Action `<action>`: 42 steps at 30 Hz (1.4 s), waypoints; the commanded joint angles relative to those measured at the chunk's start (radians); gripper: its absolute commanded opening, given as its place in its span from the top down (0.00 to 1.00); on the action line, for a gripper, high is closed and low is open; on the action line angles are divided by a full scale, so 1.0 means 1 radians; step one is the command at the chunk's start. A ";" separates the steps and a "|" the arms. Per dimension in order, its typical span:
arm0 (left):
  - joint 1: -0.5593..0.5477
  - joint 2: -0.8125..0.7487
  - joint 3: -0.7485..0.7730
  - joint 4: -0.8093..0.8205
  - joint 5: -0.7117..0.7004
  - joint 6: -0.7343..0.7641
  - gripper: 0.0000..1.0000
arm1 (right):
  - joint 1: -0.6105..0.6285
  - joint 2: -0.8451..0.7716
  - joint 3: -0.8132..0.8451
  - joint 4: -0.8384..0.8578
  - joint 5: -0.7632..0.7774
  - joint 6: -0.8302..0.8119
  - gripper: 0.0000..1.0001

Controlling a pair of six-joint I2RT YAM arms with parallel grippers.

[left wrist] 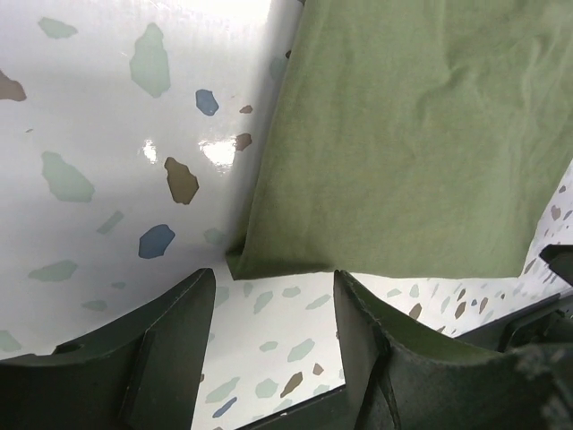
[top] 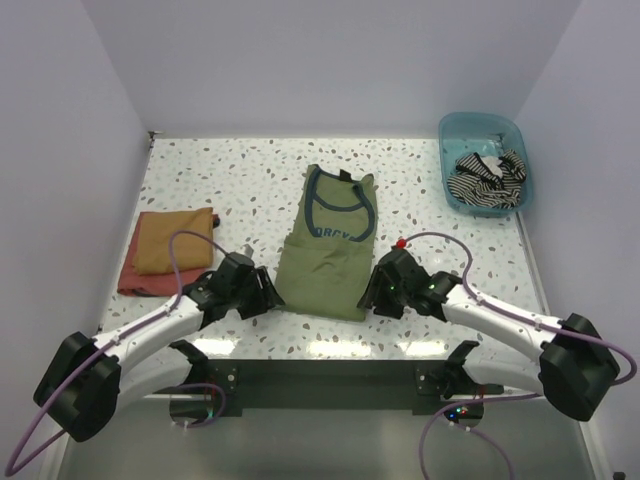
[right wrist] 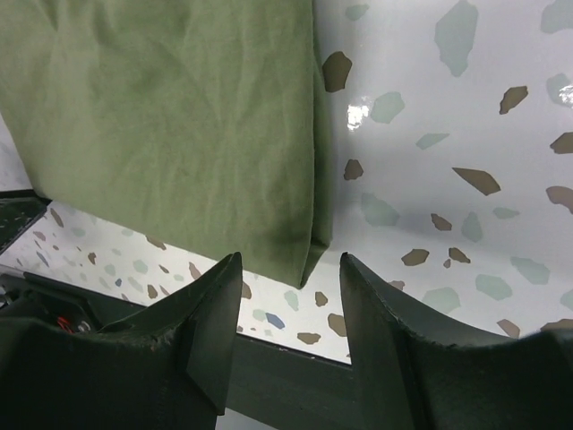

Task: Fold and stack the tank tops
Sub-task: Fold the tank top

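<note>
Olive-green tank top [top: 328, 250]: flat at the centre of the table [top: 240, 180], navy-trimmed neckline and chest print toward the far wall, hem toward the arms. Left gripper [top: 266, 293] at its near-left hem corner, right gripper [top: 374, 291] at its near-right; jaws unclear from overhead. Wrist views only: left fingers [left wrist: 175, 345] and right fingers [right wrist: 201, 331] spread and empty, a hem corner just beyond each gap. Overhead only: striped tank top [top: 487, 178] crumpled in blue bin [top: 480, 118], far right; folded orange and red cloths [top: 165, 250], left.
</note>
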 commanded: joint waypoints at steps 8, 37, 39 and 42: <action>0.007 0.021 -0.022 0.040 -0.032 -0.032 0.42 | 0.031 0.013 -0.093 0.099 0.007 0.114 0.51; -0.019 0.012 -0.090 0.051 -0.046 0.022 1.00 | 0.101 -0.002 -0.084 0.034 0.061 0.062 1.00; -0.032 -0.042 -0.090 0.002 -0.046 0.017 1.00 | 0.141 -0.030 -0.080 -0.007 0.075 0.062 1.00; -0.068 -0.118 -0.096 -0.076 -0.054 -0.007 1.00 | 0.237 -0.085 -0.073 -0.050 0.116 0.089 1.00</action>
